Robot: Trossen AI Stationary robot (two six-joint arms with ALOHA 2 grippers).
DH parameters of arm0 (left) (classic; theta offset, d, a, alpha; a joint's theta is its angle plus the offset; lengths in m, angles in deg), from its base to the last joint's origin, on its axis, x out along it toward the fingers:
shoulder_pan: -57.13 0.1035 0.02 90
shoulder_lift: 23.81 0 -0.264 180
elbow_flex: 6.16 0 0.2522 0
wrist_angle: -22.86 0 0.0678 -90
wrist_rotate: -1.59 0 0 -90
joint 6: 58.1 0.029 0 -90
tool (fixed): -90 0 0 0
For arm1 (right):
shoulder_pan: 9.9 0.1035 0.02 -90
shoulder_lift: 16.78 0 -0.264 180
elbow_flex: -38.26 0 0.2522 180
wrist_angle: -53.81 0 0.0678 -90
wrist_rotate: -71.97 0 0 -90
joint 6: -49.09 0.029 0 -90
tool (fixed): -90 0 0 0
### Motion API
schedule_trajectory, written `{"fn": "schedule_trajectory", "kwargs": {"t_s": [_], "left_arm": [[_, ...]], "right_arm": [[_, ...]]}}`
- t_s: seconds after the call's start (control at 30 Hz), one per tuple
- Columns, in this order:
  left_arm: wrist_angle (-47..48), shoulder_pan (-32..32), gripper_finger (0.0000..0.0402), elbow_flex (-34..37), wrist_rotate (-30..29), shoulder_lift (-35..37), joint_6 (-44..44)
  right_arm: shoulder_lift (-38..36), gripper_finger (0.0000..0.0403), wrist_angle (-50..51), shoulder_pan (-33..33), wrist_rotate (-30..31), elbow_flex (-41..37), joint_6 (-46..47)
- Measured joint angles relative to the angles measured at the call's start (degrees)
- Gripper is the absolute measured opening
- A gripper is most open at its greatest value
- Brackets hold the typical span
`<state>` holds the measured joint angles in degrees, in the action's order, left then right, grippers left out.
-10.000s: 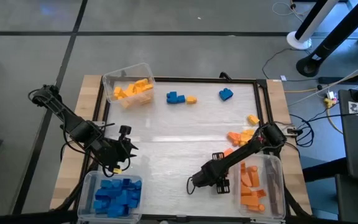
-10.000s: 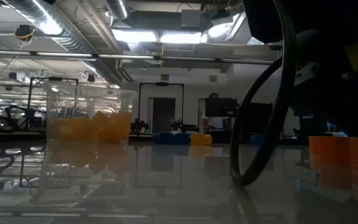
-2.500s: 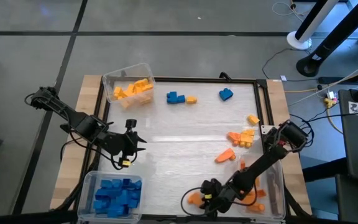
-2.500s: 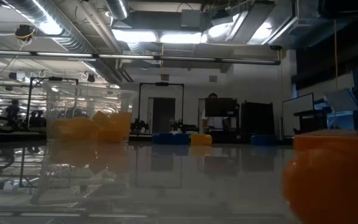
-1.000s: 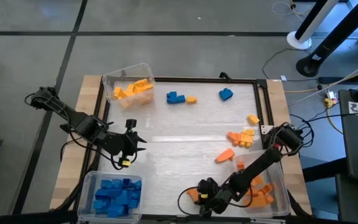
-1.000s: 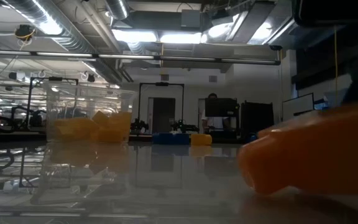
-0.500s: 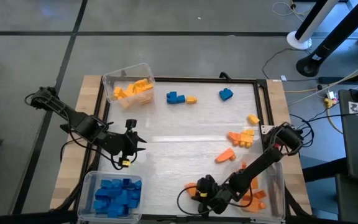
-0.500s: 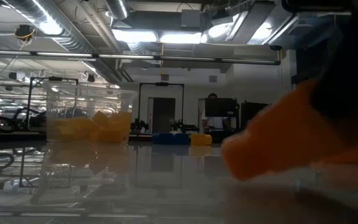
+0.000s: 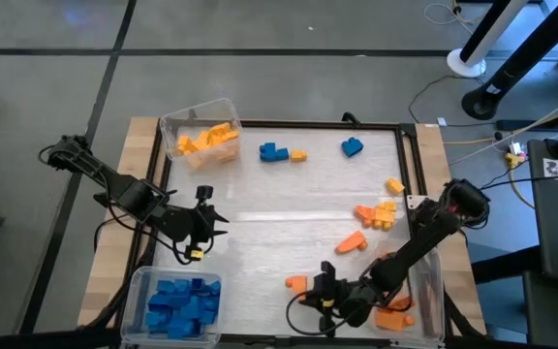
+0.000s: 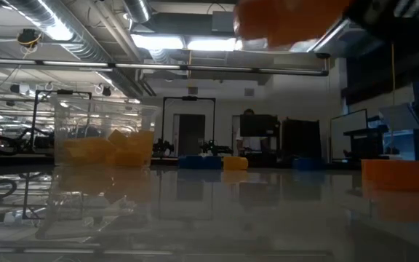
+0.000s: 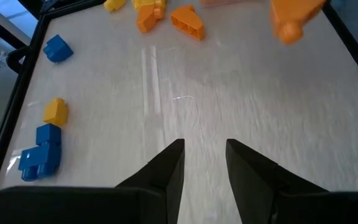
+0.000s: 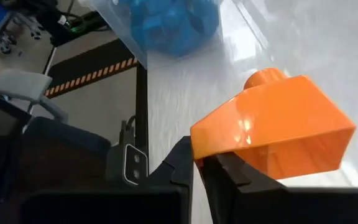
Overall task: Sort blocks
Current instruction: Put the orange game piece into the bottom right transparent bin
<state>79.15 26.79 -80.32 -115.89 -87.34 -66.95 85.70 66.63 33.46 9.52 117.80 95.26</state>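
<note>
Blocks lie sorted and loose: blue ones fill the bin [image 9: 177, 302] at the table's near left corner, yellow ones [image 9: 207, 141] sit in the far-left bin [image 9: 200, 129], and orange ones [image 9: 392, 315] lie in the bin [image 9: 424, 291] on the right. Loose on the table [image 9: 260, 223] are a blue block [image 9: 275, 151] touching a yellow block [image 9: 298, 155], another blue block [image 9: 352, 147], and an orange-and-yellow cluster [image 9: 378, 214] near the right edge. The right gripper [image 9: 310, 288], raised over the near middle, pinches an orange sloped block [image 12: 272, 127] between nearly closed fingers. The left gripper [image 11: 202, 157] hovers over the left side, fingers slightly parted and empty.
</note>
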Motion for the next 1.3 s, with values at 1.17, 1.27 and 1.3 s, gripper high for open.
{"fn": "schedule_trajectory", "kwargs": {"t_s": [1.17,1.27,1.3], "left_arm": [[-71.3,11.9,0.0108,0.0,10.2,-37.1,7.3],[-79.2,13.6,0.0108,-0.3,11.7,-41.9,6.0],[-80.7,14.1,0.0108,-0.5,11.9,-43.3,5.7]], "right_arm": [[-30.7,0.0028,35.2,19.4,-10.7,0.1,13.0],[-31.3,0.0028,35.2,21.9,-10.7,0.1,17.1],[-31.6,0.0028,35.5,22.7,-11.2,0.1,18.5]]}}
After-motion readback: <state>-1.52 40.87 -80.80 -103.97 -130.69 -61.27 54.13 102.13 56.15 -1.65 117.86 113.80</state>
